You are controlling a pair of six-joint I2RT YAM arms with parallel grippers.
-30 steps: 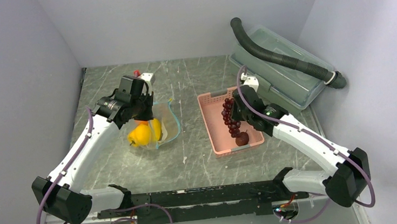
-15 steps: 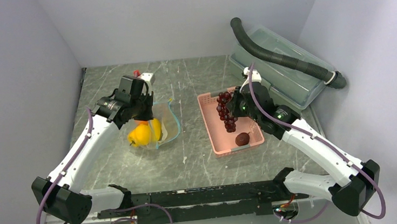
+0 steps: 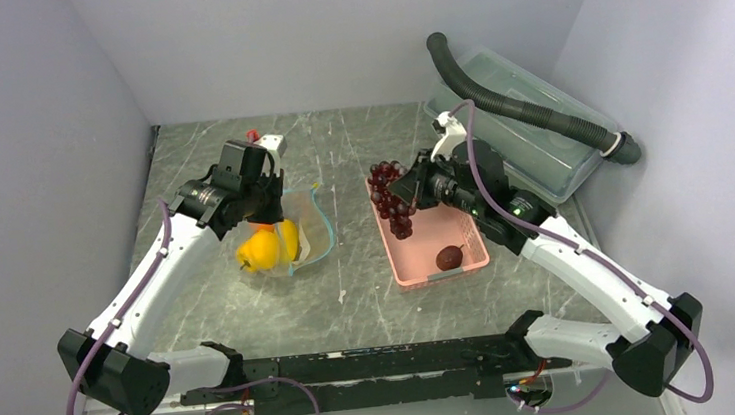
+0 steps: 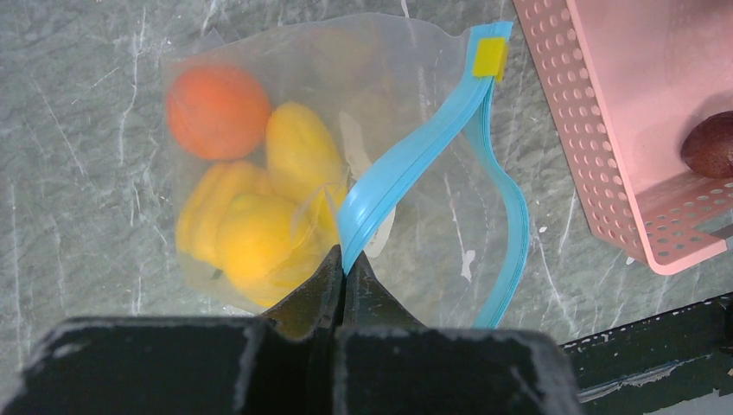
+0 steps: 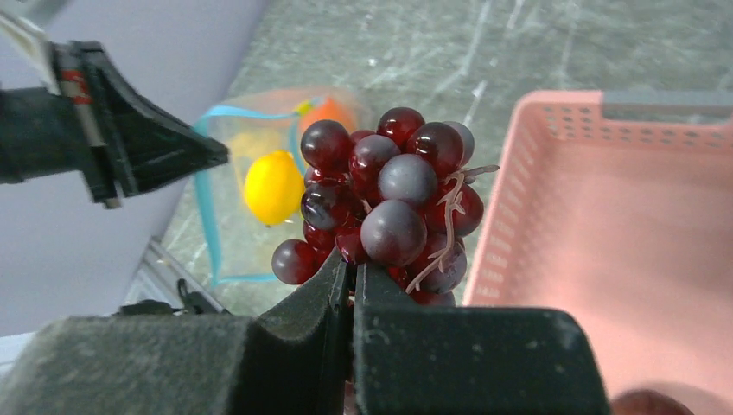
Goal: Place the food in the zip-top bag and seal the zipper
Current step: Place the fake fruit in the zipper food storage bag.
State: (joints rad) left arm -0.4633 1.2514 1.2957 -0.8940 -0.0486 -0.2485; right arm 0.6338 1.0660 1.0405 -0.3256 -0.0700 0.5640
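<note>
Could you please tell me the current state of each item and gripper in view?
zip-top bag: mouth open, yellow fruits and orange inside.
zipper: unsealed.
left gripper: shut on zipper.
right gripper: shut on grapes.
grapes: held aloft.
reddish-brown fruit: lying in pink basket.
storage box: lid closed.

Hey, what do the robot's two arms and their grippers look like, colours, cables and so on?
The left arm and right arm both have white link shells with chunky black joints and black shoulder housings. A thin purple cable runs along each. The left gripper and right gripper are matte black, each with two wedge-shaped fingers tapering to a point. No markings are legible.
</note>
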